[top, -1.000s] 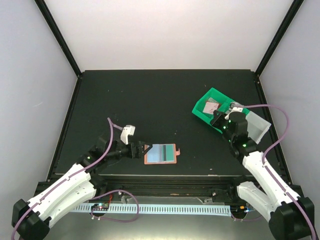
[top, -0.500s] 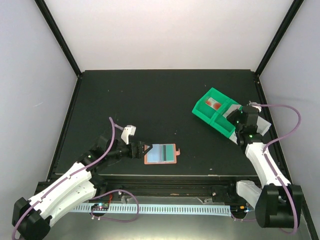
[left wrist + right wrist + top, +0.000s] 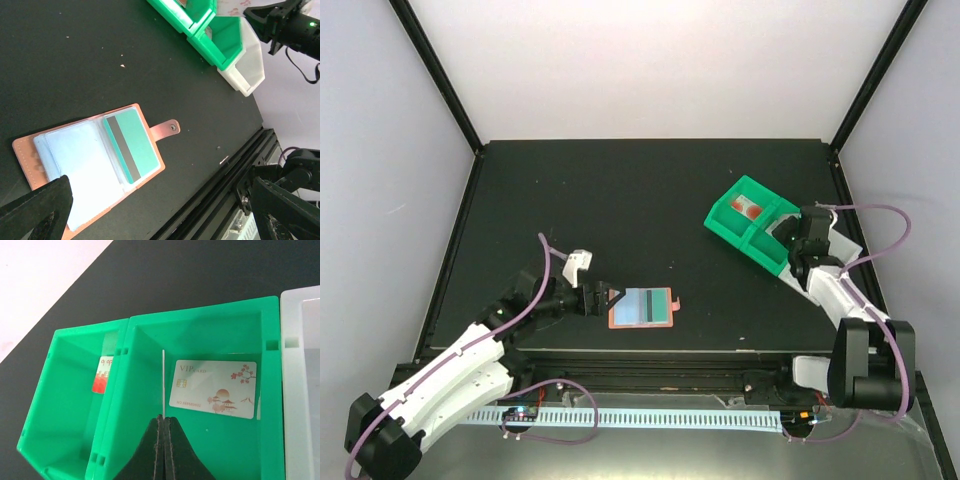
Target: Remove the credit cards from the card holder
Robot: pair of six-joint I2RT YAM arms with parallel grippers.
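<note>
The salmon-pink card holder (image 3: 150,172) lies open on the black table, snap tab (image 3: 168,129) to its right; it also shows in the top view (image 3: 672,300). In it sit a teal credit card with a dark stripe (image 3: 137,142) and a light blue card (image 3: 75,155). My left gripper (image 3: 160,220) is open and empty, its jaws spread wide just left of the holder (image 3: 604,299). My right gripper (image 3: 164,435) is shut on a thin pale card (image 3: 163,382) seen edge-on, held above the green bin (image 3: 150,390).
The green bin (image 3: 725,222) stands at the right rear with a white bin (image 3: 842,247) beside it. A VIP card (image 3: 214,388) lies in its near compartment, a red and white card (image 3: 102,374) in the other. The table's front rail (image 3: 235,165) runs close to the holder.
My right arm has swung right and back, uncovering the bin's far compartment, its gripper staying over the bin. The left arm and the card holder have not moved.
</note>
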